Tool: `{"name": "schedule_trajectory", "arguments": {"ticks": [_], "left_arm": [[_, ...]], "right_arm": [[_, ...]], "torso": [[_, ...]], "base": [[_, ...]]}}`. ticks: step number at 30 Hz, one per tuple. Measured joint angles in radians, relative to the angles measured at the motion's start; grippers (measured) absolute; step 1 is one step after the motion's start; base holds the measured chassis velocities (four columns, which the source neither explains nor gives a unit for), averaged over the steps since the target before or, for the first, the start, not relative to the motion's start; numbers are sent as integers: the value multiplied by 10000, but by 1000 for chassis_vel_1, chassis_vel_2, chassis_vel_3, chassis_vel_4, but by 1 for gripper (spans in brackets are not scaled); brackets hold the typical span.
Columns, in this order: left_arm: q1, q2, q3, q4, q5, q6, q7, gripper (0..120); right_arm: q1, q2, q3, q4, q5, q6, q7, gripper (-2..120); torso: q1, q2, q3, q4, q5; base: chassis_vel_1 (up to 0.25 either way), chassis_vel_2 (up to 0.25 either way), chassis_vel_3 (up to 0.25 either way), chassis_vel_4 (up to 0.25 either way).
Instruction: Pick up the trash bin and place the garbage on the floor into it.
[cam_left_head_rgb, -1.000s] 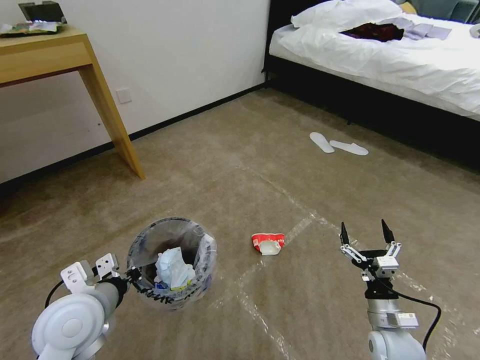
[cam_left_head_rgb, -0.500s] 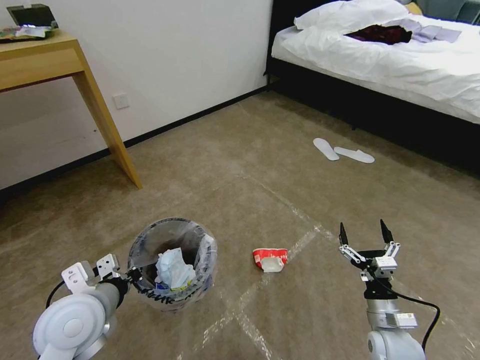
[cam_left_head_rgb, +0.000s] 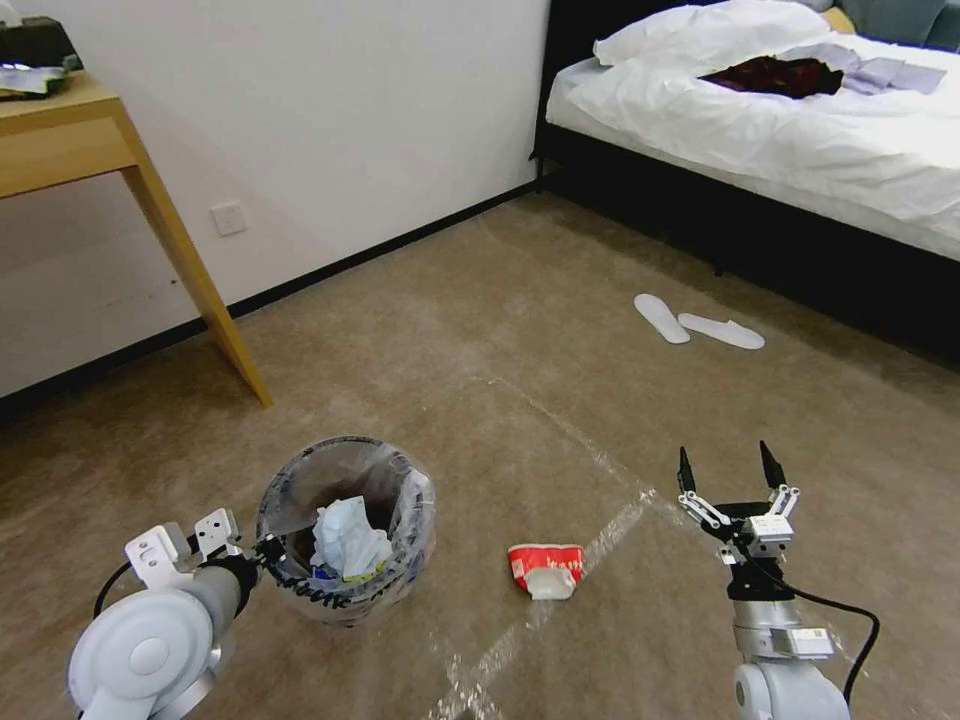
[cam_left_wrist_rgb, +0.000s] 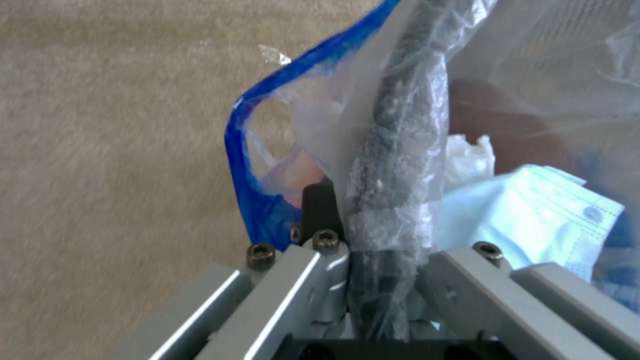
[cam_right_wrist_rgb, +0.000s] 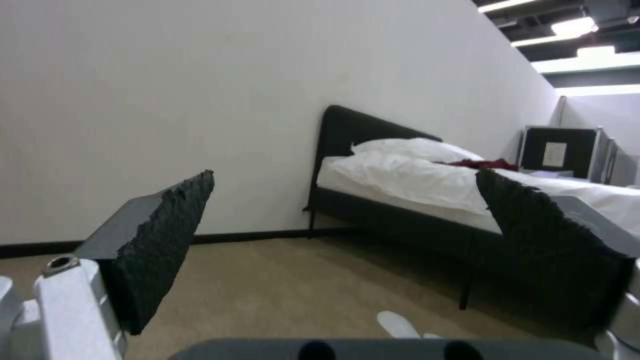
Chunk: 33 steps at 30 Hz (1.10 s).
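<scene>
the left gripper (cam_left_head_rgb: 268, 549) sits against the trash bin (cam_left_head_rgb: 345, 530) rim, its fingers (cam_left_wrist_rgb: 320, 200) mostly buried under the crinkled bag. the print on the bag is too small to read. a reddish-brown patch inside the bin shows only as a blur through the plastic. the wooden surface (cam_left_head_rgb: 60, 140) and the bed (cam_left_head_rgb: 780, 120) are cut off by the picture's edges.

The head camera is looking forward and down over the floor (cam_left_head_rgb: 560, 380), taking in both arms, the bin (cam_left_head_rgb: 345, 530) and the bed (cam_left_head_rgb: 800, 130). The left wrist camera is sitting pressed close against the bin's rim (cam_left_wrist_rgb: 393, 150) (carpet beside it). The right wrist camera is facing level past its fingers (cam_right_wrist_rgb: 167, 240) toward the bed (cam_right_wrist_rgb: 413, 180), shared with the head view.
</scene>
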Motion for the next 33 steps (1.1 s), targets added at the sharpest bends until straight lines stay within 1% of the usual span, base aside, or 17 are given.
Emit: {"name": "schedule_trajectory", "arguments": {"ticks": [8, 14, 19, 25, 27, 30, 31, 32, 33], "left_arm": [[-40, -1, 17, 16, 0, 0, 22, 0], [-65, 59, -49, 22, -54, -1, 24, 0], [-84, 110, -100, 17, -128, -1, 17, 0], [-95, 114, -96, 12, -146, -1, 14, 0], [-96, 103, -81, 12, -139, -1, 14, 0], [-80, 78, -26, 11, -119, -1, 17, 0], [-80, 78, -26, 11, -119, -1, 17, 0], [-71, 81, -14, 12, -109, -1, 18, 0], [-71, 81, -14, 12, -109, -1, 18, 0]], "right_arm": [[72, 4, 6, -114, -98, 95, 21, 100], [135, 37, 47, -197, -151, 142, -178, 100], [159, 79, -17, -248, -182, 172, -64, 100], [210, 97, -36, -337, -304, 216, 21, 100], [240, 54, -37, -372, -297, 227, 23, 100], [326, -348, -99, -636, -487, 233, 133, 100], [326, -348, -99, -636, -487, 233, 133, 100], [355, -653, -153, -797, -585, 189, 229, 100], [355, -653, -153, -797, -585, 189, 229, 100]], "torso": [[1, 0, 0, 0, -1], [-1, 0, -2, 1, -1], [-3, 1, -3, 1, -1], [-1, 0, -1, -1, 1], [1, 0, 0, -2, 0], [3, -1, 1, -1, 0], [3, -1, 1, -1, 0], [2, 0, 0, 2, -1], [2, 0, 0, 2, -1]], "base": [[-182, 166, 175, -169], [-84, 95, 75, -95], [-83, 86, 68, -78], [-142, 136, 142, -136], [-134, 134, 137, -114], [-44, 74, 58, -65], [-16, 39, 2, -54], [0, 0, 0, 0], [0, 0, 0, 0]]}}
